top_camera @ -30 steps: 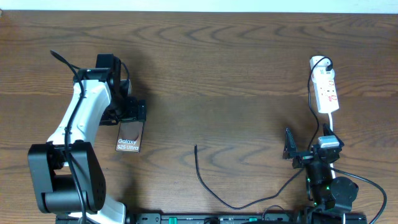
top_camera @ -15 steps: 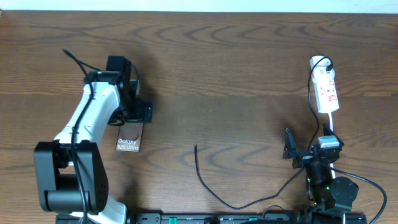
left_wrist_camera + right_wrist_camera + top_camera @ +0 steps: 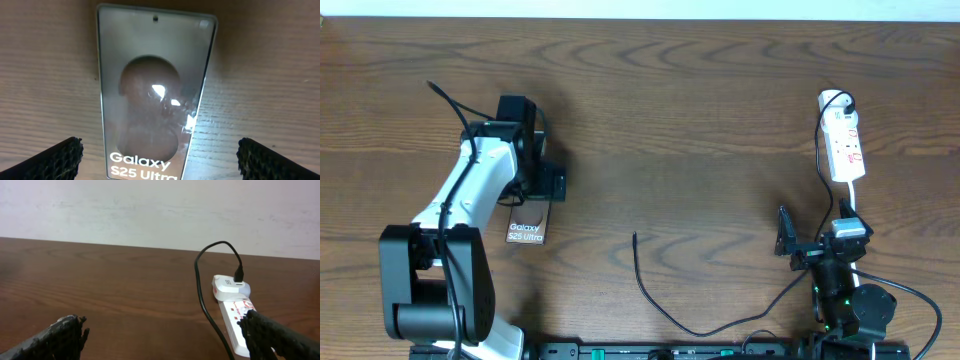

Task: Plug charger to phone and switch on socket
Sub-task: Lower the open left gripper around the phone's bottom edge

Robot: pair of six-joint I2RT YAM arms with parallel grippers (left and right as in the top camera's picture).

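The left jaws hang wide open and empty over the phone on the counter, and the right jaws gape empty near the socket.

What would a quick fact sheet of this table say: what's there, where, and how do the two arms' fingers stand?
phone: flat on table, "Galaxy S25 Ultra" face up, left side
charger: black cable, free tip loose on table, not in phone
socket: white strip, far right; switch state unclear
left fingers: open, either side of phone
right fingers: open, empty, facing socket
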